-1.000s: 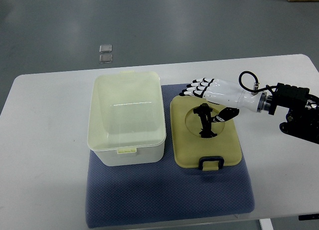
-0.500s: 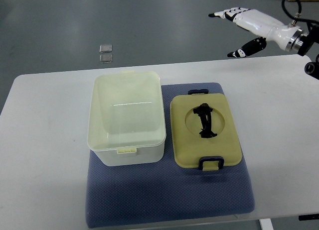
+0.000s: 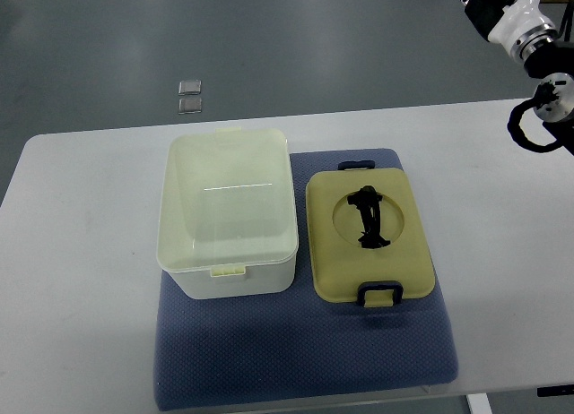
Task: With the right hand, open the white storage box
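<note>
The white storage box (image 3: 229, 208) stands open on a blue mat (image 3: 305, 351), its inside bare. Its olive-yellow lid (image 3: 369, 239) lies flat on the mat just to the right of the box, black handle (image 3: 368, 219) up and a black latch at its near edge. My right arm (image 3: 520, 24) shows only in the top right corner, raised well off the table and far from box and lid. Only the wrist and the base of the hand are in the picture; the rest is cut off by the top edge.
The mat lies on a white table (image 3: 81, 253) with rounded corners. Two small clear squares (image 3: 189, 96) lie on the grey floor beyond the table's far edge. A black cable loops by the right arm's joint (image 3: 538, 127).
My right hand, which hovered over the lid's far edge, has lifted up and away to the top right and now is mostly out of the picture. Box and lid have not moved.
</note>
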